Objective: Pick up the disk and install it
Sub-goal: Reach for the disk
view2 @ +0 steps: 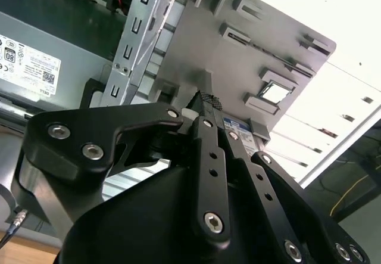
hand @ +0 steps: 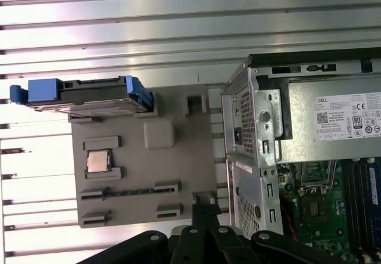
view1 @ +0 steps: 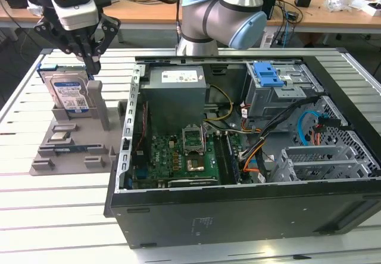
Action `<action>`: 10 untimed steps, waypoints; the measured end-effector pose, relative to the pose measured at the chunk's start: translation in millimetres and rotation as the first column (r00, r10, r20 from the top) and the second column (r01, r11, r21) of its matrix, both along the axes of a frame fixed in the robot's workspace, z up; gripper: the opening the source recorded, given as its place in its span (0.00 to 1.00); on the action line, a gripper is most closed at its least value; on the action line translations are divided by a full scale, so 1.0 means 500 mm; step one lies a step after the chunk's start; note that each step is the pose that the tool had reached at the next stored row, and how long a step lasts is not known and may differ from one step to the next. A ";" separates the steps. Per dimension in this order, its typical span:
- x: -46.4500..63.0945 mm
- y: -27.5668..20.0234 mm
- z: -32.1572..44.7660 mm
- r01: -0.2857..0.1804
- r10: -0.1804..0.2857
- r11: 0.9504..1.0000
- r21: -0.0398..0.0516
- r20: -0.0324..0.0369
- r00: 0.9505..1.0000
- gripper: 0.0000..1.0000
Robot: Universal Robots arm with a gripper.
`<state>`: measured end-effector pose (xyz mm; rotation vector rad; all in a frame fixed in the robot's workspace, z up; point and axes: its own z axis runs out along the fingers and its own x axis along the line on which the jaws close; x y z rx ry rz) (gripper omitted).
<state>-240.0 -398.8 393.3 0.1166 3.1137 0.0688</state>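
Observation:
The disk [view1: 68,94], a silver drive with a white-and-blue label and a blue carrier frame, stands upright in a slot at the back of the grey fixture plate [view1: 77,148]. In the first wrist view the disk [hand: 89,94] shows edge-on. My gripper [view1: 92,68] hangs just above the fixture, beside the disk's edge on the exterior view's right. Its fingers are shut together with nothing between them, as seen at the gripper [view2: 208,102] in the second wrist view and at the gripper [hand: 202,211] in the first wrist view.
An open computer case [view1: 238,216] lies to the exterior view's right of the fixture, with a grey power-supply box [view1: 175,82], a motherboard [view1: 178,157], cables and a drive cage with a blue latch [view1: 268,73]. A small chip [hand: 98,161] rests on the fixture. The table is slatted metal [view1: 53,216].

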 end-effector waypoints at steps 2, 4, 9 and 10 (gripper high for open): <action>-0.007 0.0000 0.000 0.000 0.000 1.000 0.000 0.000 1.000 0.11; -0.014 0.0000 0.000 0.000 0.000 1.000 0.000 0.000 1.000 0.11; -0.040 0.0001 0.000 0.000 0.000 1.000 0.000 0.000 1.000 0.11; -0.045 0.0003 0.000 0.000 0.000 1.000 0.000 0.000 1.000 0.11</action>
